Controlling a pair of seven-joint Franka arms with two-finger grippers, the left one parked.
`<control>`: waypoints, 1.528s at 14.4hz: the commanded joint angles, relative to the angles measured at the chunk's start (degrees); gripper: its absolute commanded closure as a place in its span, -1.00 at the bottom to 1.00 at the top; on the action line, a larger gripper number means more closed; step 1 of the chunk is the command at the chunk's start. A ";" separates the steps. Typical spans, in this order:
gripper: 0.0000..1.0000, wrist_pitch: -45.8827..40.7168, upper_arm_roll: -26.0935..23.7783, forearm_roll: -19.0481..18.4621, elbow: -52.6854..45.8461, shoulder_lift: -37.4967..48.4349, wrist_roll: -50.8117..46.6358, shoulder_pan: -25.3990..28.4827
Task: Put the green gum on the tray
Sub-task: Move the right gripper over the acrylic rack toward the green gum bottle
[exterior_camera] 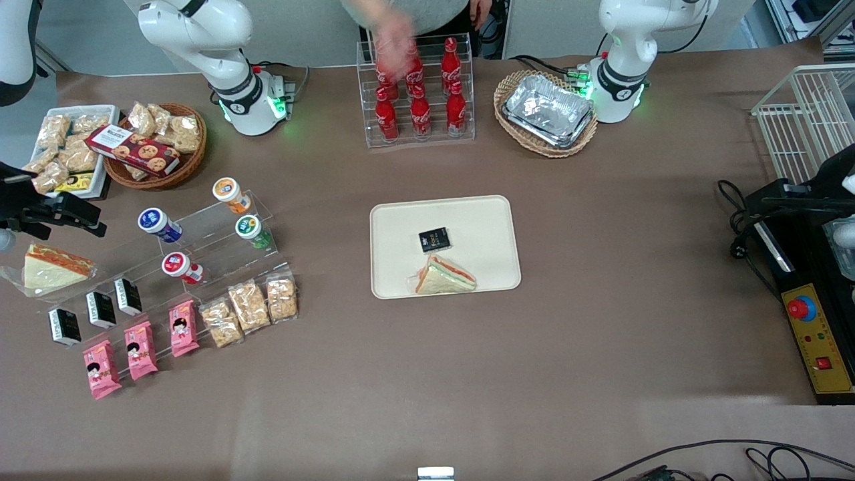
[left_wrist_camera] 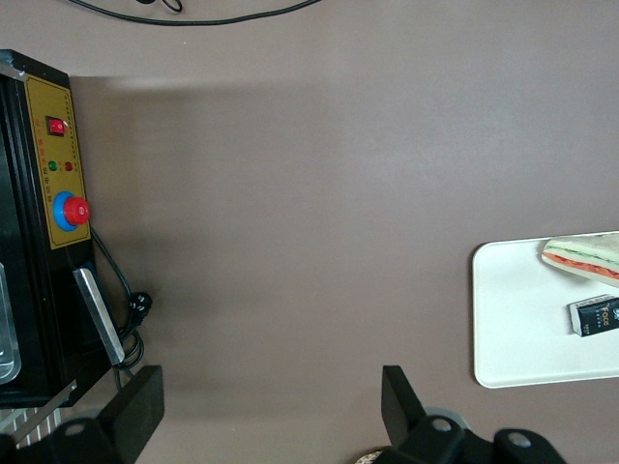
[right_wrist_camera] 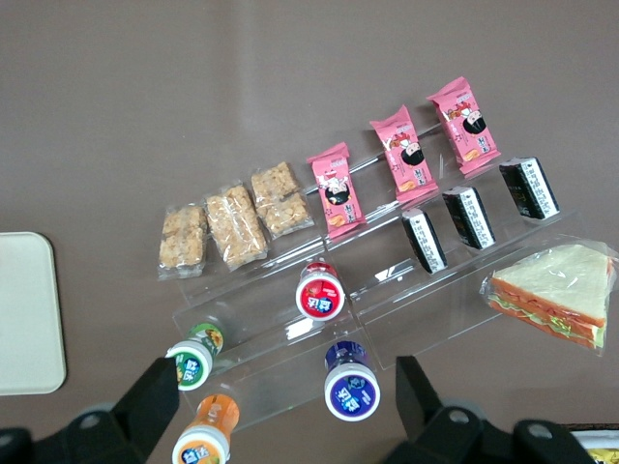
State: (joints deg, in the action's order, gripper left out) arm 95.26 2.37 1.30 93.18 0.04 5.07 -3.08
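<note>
The green gum point(exterior_camera: 250, 229) is a small green bottle with a white lid. It lies on a clear acrylic stand point(exterior_camera: 220, 247) beside an orange bottle point(exterior_camera: 230, 194); it also shows in the right wrist view point(right_wrist_camera: 193, 356). The beige tray point(exterior_camera: 401, 234) lies mid-table and holds a sandwich point(exterior_camera: 444, 276) and a black packet point(exterior_camera: 434, 239). The tray's edge shows in the right wrist view point(right_wrist_camera: 29, 309). My right gripper point(exterior_camera: 80, 217) hangs open and empty above the stand's working-arm end point(right_wrist_camera: 285, 406). One finger point(right_wrist_camera: 155, 406) shows close to the gum.
Blue-lidded point(right_wrist_camera: 350, 387), red-lidded point(right_wrist_camera: 320, 293) and orange point(right_wrist_camera: 205, 435) bottles share the stand. Snack packs point(exterior_camera: 250, 307), pink packets point(exterior_camera: 140, 351), black packets point(exterior_camera: 100, 308) and a wrapped sandwich point(exterior_camera: 50, 267) lie around it. A cola rack point(exterior_camera: 417, 93) and foil trays point(exterior_camera: 548, 113) stand farther back.
</note>
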 commanded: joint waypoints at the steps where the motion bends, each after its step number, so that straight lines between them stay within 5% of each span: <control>1: -1.00 -1.39 -0.26 -0.16 -0.73 0.39 0.28 0.09; 9: -1.00 -3.84 -0.61 0.72 1.11 1.36 -6.09 3.42; 17: -1.00 3.43 -0.61 0.63 23.15 17.59 -20.27 15.19; 22: -1.00 7.93 -0.70 0.72 33.55 24.56 -20.98 17.49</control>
State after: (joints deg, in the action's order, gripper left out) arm 99.77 1.33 1.50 120.31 19.89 -15.07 13.83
